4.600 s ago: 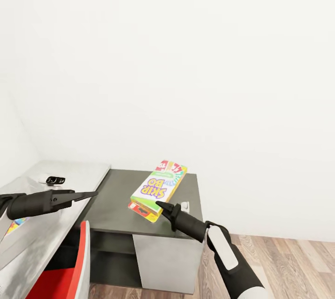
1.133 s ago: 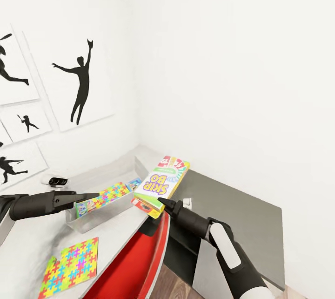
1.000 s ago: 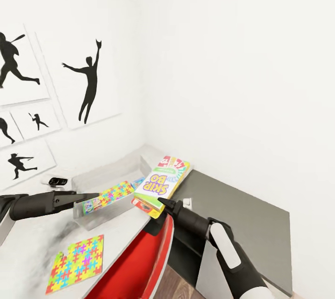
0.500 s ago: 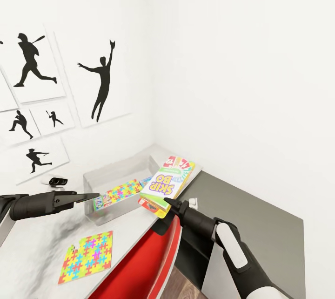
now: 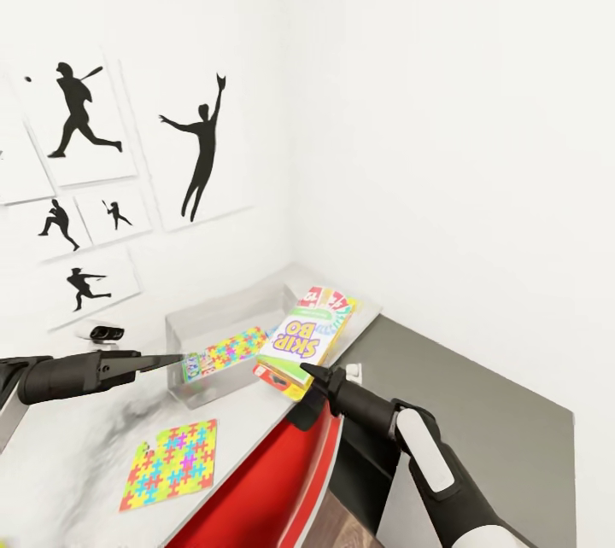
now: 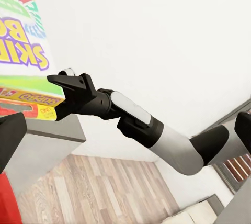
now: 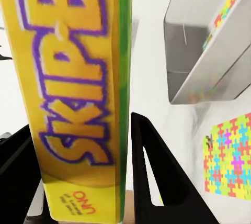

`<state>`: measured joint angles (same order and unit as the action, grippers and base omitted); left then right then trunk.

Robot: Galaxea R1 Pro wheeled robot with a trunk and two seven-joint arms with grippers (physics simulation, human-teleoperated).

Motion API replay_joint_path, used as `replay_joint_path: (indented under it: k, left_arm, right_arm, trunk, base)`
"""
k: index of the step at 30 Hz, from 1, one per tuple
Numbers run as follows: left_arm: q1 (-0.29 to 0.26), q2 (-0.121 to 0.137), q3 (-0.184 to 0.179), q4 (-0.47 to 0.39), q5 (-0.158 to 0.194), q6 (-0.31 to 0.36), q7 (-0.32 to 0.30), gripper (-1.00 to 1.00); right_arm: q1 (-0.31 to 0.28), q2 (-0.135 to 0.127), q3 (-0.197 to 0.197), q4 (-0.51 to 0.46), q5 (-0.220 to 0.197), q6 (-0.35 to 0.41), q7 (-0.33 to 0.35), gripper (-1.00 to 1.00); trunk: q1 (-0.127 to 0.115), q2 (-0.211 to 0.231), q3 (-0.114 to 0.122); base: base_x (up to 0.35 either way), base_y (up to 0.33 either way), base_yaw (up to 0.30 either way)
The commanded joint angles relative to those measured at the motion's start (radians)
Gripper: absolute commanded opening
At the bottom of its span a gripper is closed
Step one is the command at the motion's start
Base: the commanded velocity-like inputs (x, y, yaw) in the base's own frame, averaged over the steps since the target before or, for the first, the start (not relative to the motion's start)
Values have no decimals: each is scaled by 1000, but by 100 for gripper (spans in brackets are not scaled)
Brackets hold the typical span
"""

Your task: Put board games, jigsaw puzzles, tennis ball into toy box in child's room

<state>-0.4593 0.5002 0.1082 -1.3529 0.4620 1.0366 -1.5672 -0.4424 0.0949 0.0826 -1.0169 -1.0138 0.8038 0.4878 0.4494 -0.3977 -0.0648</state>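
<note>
My right gripper [image 5: 306, 370] is shut on a board game [image 5: 307, 333], a green, red and yellow Skip-Bo box held tilted just above the table's [image 5: 68, 454] corner. The box sits between the black fingers [image 7: 151, 171] in the right wrist view. Just left of it stands the grey toy box [image 5: 224, 316], with one jigsaw puzzle [image 5: 226, 347] leaning inside. A second jigsaw puzzle [image 5: 171, 463] lies flat on the table nearer me. My left gripper [image 5: 175, 358] hovers open and empty beside the toy box's left end. The left wrist view shows the held board game [image 6: 21, 46].
A red chair [image 5: 256, 492] is tucked under the table's front edge below my right arm. The desk's lower dark section [image 5: 478, 420] runs along the right wall. Black silhouette pictures [image 5: 201, 147] hang on the left wall. A small white camera sits on my left gripper's wrist.
The head view has swung left, so the toy box, puzzles and wall pictures sit further right in the picture. Both arms hold the same pose and the right gripper keeps the board game.
</note>
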Motion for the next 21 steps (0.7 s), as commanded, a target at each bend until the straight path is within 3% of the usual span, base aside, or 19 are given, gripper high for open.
replay_joint_path:
  k: [1, 15, 21]
  left_arm:
    - [-1, 1, 0, 0, 0, 11, -4, 100]
    - [-1, 0, -1, 0, 0, 11, -4, 100]
    - [-1, -3, -1, 0, 0, 11, -4, 100]
  right_arm:
    - [-1, 0, -1, 0, -2, 5, 1, -100]
    - [-1, 0, 0, 0, -2, 5, -2, -100]
    - [-1, 0, -4, 0, -2, 5, 4, -100]
  trunk:
    - [1, -2, -2]
    - [1, -2, -2]
    - [1, -2, -2]
  base:
    - [0, 0, 277]
    - [0, 0, 289]
    - [0, 0, 100]
